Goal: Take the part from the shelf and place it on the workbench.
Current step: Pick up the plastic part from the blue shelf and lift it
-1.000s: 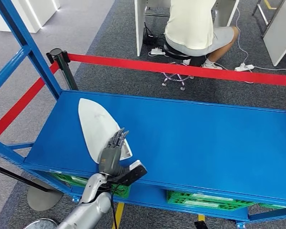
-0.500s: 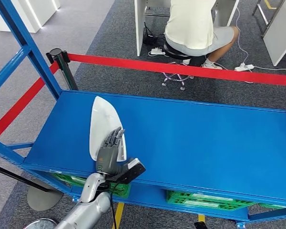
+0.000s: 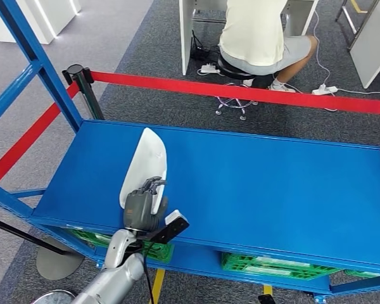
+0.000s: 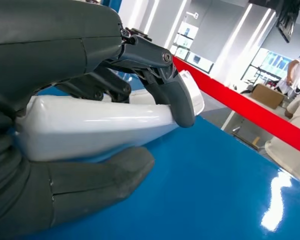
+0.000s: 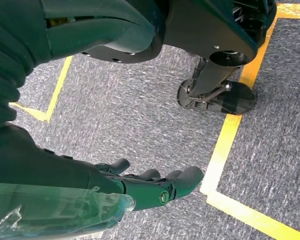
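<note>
One wrist view shows left robot hand [image 4: 84, 115] clamping part [image 4: 103, 122]

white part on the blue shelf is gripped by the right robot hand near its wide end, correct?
Not quite: the left robot hand grips the white part, not the right one. The head view shows the left arm reaching up to it on the blue shelf, and the left wrist view shows thumb and fingers clamped around it.

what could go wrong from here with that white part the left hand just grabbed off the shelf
The left hand grips only the near end of the white part, so the long free end may lever out of its hold. The part's surface looks smooth and glossy between thumb and fingers, so it might slip. The tilted part could also scrape the blue shelf while coming away.
</note>
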{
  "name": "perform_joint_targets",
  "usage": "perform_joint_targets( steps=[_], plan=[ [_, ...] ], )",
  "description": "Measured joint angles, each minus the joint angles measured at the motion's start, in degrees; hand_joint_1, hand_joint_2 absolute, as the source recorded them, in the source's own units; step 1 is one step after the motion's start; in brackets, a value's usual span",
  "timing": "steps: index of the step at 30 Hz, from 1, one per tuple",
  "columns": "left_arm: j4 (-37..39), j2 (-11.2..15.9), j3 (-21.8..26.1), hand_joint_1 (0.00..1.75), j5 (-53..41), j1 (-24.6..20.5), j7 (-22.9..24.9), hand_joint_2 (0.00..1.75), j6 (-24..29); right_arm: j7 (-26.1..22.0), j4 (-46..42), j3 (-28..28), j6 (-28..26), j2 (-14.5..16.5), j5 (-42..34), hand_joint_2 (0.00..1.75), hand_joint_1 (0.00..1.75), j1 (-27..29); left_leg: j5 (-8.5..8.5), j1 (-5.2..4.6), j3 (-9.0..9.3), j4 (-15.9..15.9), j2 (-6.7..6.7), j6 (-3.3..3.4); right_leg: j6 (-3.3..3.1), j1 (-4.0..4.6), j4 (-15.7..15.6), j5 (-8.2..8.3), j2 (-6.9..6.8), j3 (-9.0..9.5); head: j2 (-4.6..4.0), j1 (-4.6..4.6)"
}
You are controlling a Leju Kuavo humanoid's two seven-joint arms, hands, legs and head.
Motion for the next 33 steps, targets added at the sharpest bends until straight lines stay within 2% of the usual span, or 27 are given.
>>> perform_joint_targets(
  steps=[12,18,22,25,33],
  plan=[
    [-0.8,-0.6,2.9,1.75,0.5,1.1,-5.1,1.75,0.1,0.0,0.0,0.0,-0.2,0.0,0.0,1.75,0.00,0.0,0.08,0.00,0.01,0.0,0.00,0.02,0.08,0.00,0.0,0.07,0.01,0.01,0.02,0.01],
    [-5.8,-3.1,10.8,1.75,1.2,4.6,-18.5,1.75,0.2,-0.3,0.0,0.0,-0.4,0.1,-0.4,1.75,0.00,0.1,0.07,0.00,-0.02,0.0,0.03,0.02,0.09,0.00,0.0,0.07,0.10,-0.09,0.02,0.01],
    [-11.0,-3.4,14.8,1.75,4.1,6.6,-23.6,1.75,0.1,-0.6,0.0,-0.1,-0.6,0.2,-0.5,1.75,0.00,0.3,0.06,0.01,-0.06,0.0,0.03,0.03,0.09,0.01,0.0,0.07,0.09,-0.13,0.02,0.00],
    [-17.6,-3.3,16.0,1.75,7.0,8.5,-27.0,1.75,0.1,-1.1,0.0,-0.2,-0.9,0.2,-0.5,1.75,0.00,0.4,0.06,0.01,-0.08,0.0,0.02,0.03,0.09,0.01,0.0,0.06,0.08,-0.15,0.02,0.01],
    [-33.7,-2.1,15.9,1.75,15.4,13.2,-24.7,1.75,0.0,-1.8,0.0,-0.5,-1.0,0.3,-1.4,1.75,0.00,0.9,0.04,0.00,-0.12,0.0,0.02,0.05,0.09,0.00,0.0,0.06,0.05,-0.15,0.01,0.00]
  ],
)
